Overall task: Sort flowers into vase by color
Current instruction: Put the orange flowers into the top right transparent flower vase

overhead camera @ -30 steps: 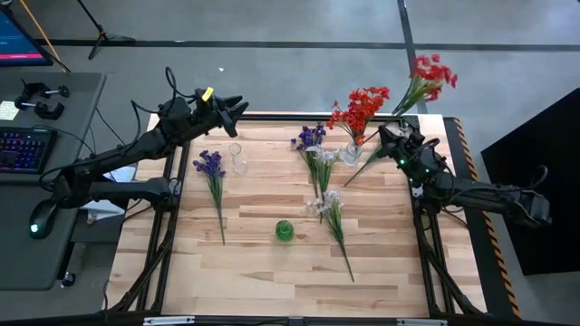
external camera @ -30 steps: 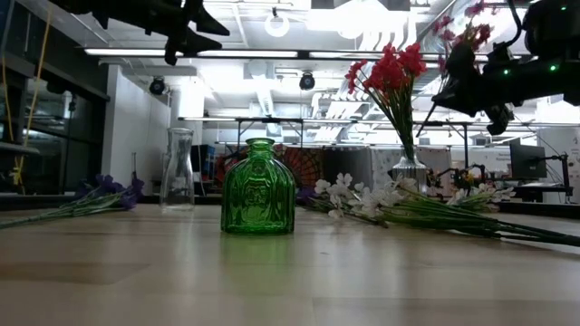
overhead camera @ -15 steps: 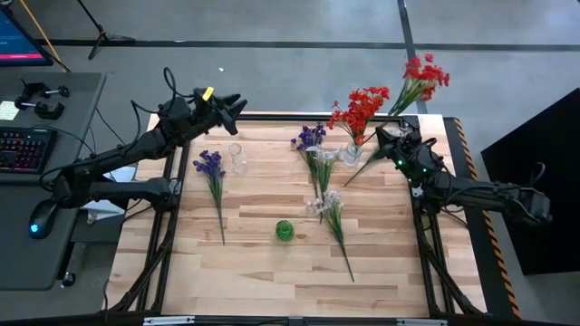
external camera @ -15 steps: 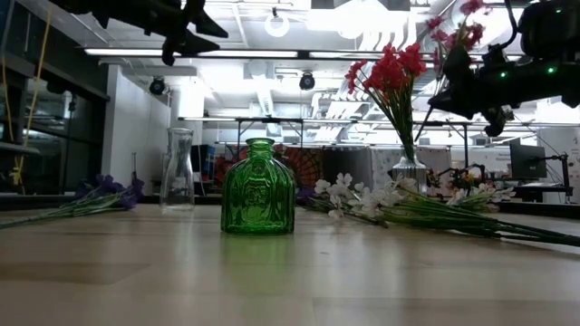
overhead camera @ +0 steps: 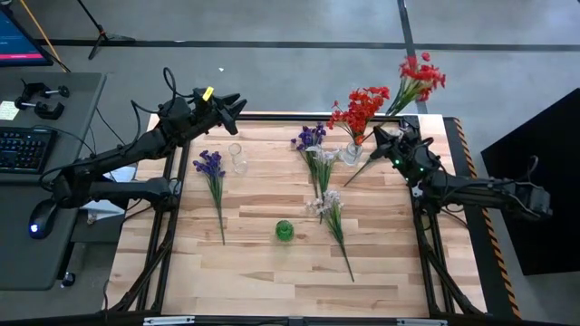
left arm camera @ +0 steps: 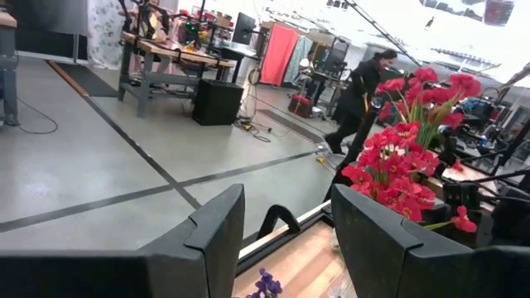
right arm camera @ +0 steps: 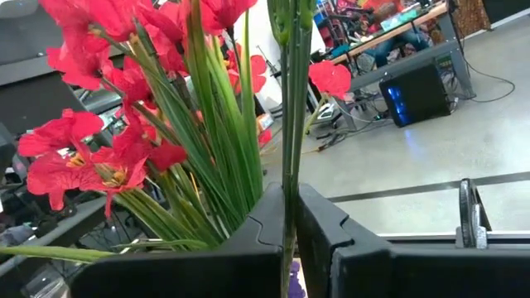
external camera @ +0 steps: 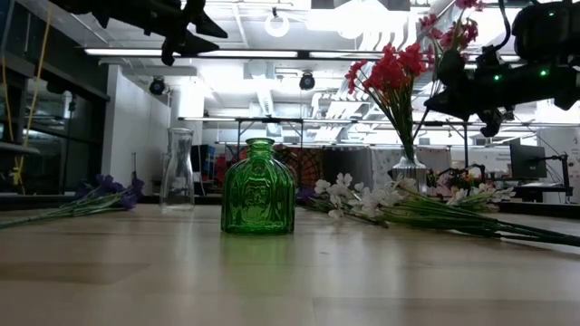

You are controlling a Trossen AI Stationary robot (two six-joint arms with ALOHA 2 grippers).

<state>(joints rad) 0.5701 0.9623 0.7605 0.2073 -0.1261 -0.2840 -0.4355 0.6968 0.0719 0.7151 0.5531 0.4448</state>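
Note:
My right gripper (overhead camera: 384,145) is shut on a red flower spray (overhead camera: 419,74), which is raised over the table's far right. Its blooms (external camera: 450,27) stand above and beyond the far edge. Another red spray (overhead camera: 361,109) stands with its stem in a clear vase (overhead camera: 351,154). A green vase (overhead camera: 285,230) stands mid-table and a clear bottle (overhead camera: 237,159) at the far left. Purple sprays (overhead camera: 211,168) (overhead camera: 311,138) and white sprays (overhead camera: 326,205) lie flat on the wood. My left gripper (overhead camera: 234,105) hangs open and high over the far left edge, with nothing between its fingers. My right gripper pinches the red spray's thin green stem (right arm camera: 287,194) between its two fingers, partway down its length. The fingers point level and lie across the stem. The spray is lifted clear and tilted, with its blooms up toward the far right and its lower stem end (overhead camera: 348,182) below the fingers.
The lying sprays reach from the clear vase down toward the table's middle (overhead camera: 343,249). Bare wood lies along the near edge (overhead camera: 272,290). A desk with a keyboard (overhead camera: 23,149) stands left of the table. In the left wrist view a person (left arm camera: 356,91) walks far off.
My right gripper has tipped the held red spray. Its blooms have risen and swung a little toward the red spray in the clear vase, while the gripper itself has stayed about where it was. My left gripper has kept still.

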